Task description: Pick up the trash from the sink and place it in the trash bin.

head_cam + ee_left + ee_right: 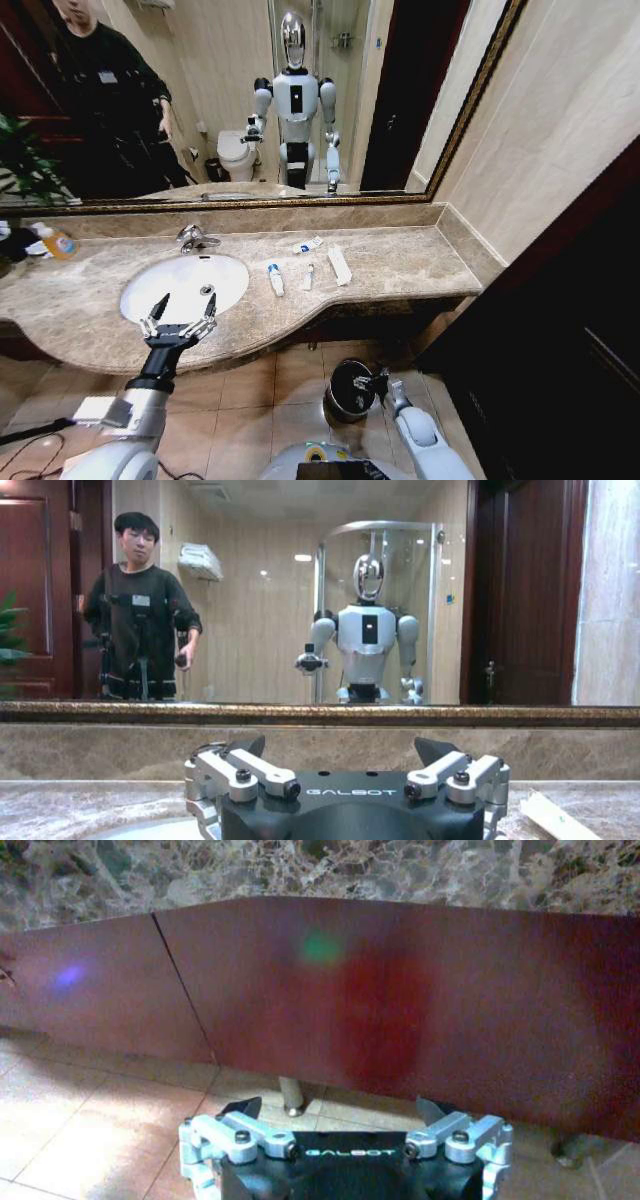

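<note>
Low by the floor, right gripper (372, 381), jaws spread, hangs over small round black trash bin (350, 390); left gripper (180, 318), jaws spread, stays above white oval sink (150, 285); right gripper should rise toward white wrapper lying on beige marble bench (400, 265).

Pretty standard hotel-style bathroom: a big mirror (250, 100) with a dark gold-trimmed frame covers the far wall, beige marble worktop (400, 265) running below it. Cream tiled wall (560, 130) on the right, tan floor tiles (270, 400) underneath, dark red wood panel (400, 1005) under the worktop. Green plant (25, 160) far left.
</note>
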Available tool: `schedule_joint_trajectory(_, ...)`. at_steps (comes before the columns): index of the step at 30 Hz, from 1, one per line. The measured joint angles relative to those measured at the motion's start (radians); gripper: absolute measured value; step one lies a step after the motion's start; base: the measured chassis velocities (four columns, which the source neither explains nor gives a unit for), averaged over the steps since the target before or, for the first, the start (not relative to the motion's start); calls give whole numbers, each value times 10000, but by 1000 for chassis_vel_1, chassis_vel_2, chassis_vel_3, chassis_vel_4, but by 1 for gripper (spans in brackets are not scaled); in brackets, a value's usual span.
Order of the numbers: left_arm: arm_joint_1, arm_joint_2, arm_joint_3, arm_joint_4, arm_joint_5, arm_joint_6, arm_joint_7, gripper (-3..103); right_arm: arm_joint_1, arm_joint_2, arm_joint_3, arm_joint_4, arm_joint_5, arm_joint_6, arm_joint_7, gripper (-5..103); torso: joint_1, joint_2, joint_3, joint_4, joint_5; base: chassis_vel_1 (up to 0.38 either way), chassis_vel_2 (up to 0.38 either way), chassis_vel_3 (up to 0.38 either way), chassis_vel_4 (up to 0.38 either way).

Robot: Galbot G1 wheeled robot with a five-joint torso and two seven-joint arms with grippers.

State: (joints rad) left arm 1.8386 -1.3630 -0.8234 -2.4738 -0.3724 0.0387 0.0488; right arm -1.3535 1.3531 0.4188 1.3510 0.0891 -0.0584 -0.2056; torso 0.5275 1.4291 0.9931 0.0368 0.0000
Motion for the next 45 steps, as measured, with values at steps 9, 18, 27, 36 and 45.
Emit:
schedule_joint_trajectory(9,0,0,0,0,0,0,0,100,-354,-405,2,923,561,-279,-111,100,0,0,0,-1,1,0,0,0,0)
schedule_joint_trajectory(18,0,0,0,0,0,0,0,100,-723,-1388,41,3529,1675,-647,477,100,0,0,0,0,2,0,0,0,0)
schedule_joint_trajectory(27,0,0,0,0,0,0,0,100,-603,-2231,206,6378,3173,-1591,1571,100,0,0,0,0,0,0,0,0,0)
schedule_joint_trajectory(36,0,0,0,0,0,0,-1,100,1722,-3279,-669,6388,4585,-2246,1963,100,0,0,1,0,3,0,0,0,0)
schedule_joint_trajectory(45,0,0,0,0,0,0,0,100,4223,-3136,-2308,4654,5563,-2828,2380,100,1,0,1,0,0,0,0,0,0)
